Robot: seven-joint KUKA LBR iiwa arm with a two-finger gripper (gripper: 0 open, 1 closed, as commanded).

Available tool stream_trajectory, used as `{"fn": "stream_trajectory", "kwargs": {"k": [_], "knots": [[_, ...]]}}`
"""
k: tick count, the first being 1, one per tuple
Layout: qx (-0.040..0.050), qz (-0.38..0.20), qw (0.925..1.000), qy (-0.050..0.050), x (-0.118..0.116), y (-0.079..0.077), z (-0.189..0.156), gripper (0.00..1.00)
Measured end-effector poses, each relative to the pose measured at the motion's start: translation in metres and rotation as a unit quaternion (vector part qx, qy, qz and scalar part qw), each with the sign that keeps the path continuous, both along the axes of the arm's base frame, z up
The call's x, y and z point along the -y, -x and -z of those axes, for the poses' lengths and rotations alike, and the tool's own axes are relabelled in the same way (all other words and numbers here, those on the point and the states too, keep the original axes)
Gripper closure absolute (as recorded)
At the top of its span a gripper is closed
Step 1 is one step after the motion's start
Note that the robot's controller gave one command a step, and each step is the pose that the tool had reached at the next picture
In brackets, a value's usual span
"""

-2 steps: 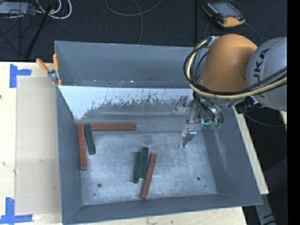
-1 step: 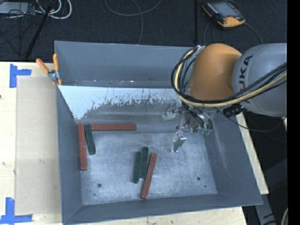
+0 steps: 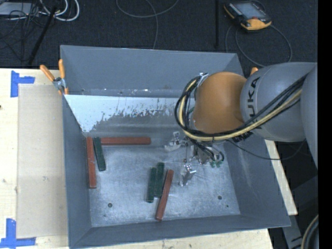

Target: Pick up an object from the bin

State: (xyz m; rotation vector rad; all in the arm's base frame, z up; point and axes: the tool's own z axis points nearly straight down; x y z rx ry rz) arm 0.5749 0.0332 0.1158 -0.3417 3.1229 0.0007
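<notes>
Gripper hangs just right of the top end of the brown stick, which runs down-left beside a green stick; can't tell if it's open or shut.

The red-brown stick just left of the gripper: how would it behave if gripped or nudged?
The red-brown stick looks straight and slim, so probably stiff and light. It lies flat and seems flat-sided, so likelier to slide than roll. It seems to touch the dark green stick, so a nudge from the gripper would probably shift both.
</notes>
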Motion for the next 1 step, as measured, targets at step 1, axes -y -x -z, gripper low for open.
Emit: {"fn": "stream_trajectory", "kwargs": {"k": [1], "knots": [[0.0101,-0.051,0.9986,-0.001,-0.0185,-0.0316,0.0391,1.00]]}}
